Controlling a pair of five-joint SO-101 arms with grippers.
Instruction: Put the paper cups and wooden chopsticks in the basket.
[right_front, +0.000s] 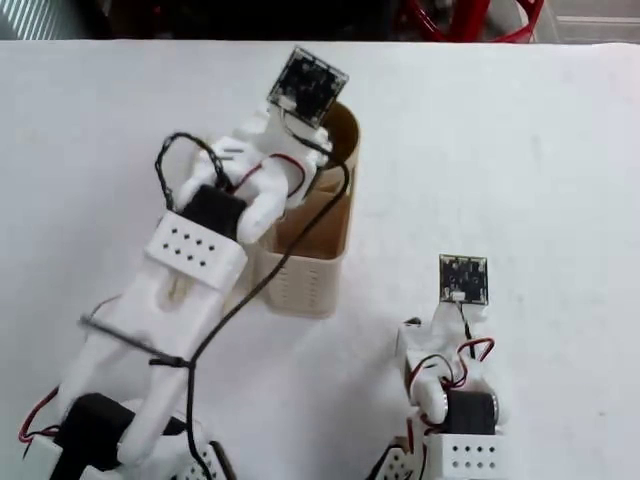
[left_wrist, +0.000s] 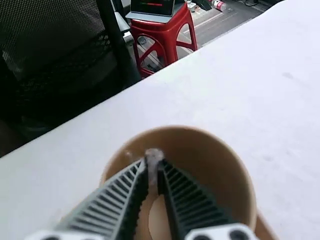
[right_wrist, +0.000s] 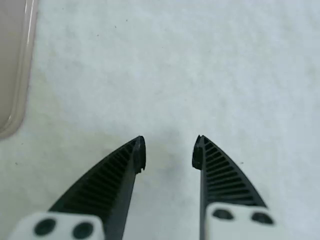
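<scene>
Left claw (left_wrist: 152, 161), pinched nearly shut on the cup (left_wrist: 215, 155) rim at the 12 o'clock end of the basket (right_front: 300, 285), seems mid-drop and next needs to let go and lift, while right claw (right_wrist: 169, 150), at 5 o'clock, hangs wide open, empty.

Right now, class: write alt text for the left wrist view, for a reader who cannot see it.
The left gripper pinches the rim of a brown paper cup, looking into its open mouth. White table lies beyond, a red stool past its edge.
</scene>
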